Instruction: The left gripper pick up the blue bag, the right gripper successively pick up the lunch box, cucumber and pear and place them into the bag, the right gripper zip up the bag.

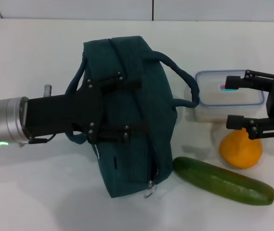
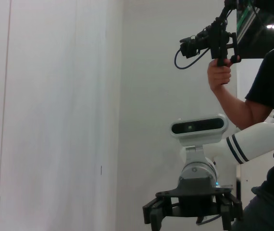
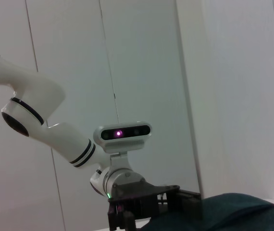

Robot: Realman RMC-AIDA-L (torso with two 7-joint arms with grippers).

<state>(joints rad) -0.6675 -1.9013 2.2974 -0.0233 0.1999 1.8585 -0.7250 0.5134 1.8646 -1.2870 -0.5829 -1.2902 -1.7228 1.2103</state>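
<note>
The blue bag [image 1: 127,110] lies on its side in the middle of the white table, zipper pull at its near end, one rope handle arching toward the right. My left gripper [image 1: 139,106] reaches in from the left and hovers over the bag, open, its two fingers spread across the fabric. On the right, my right gripper [image 1: 227,102] is open above the near edge of the lunch box [image 1: 233,96]. The pear [image 1: 240,150] sits just in front of the box, partly under the lower finger. The cucumber [image 1: 223,181] lies at the front right. The left wrist view shows the right gripper [image 2: 191,219] open.
A white wall backs the table. A person [image 2: 267,96] holding a camera rig stands behind the robot. The bag's top [image 3: 238,209] shows at the lower edge of the right wrist view.
</note>
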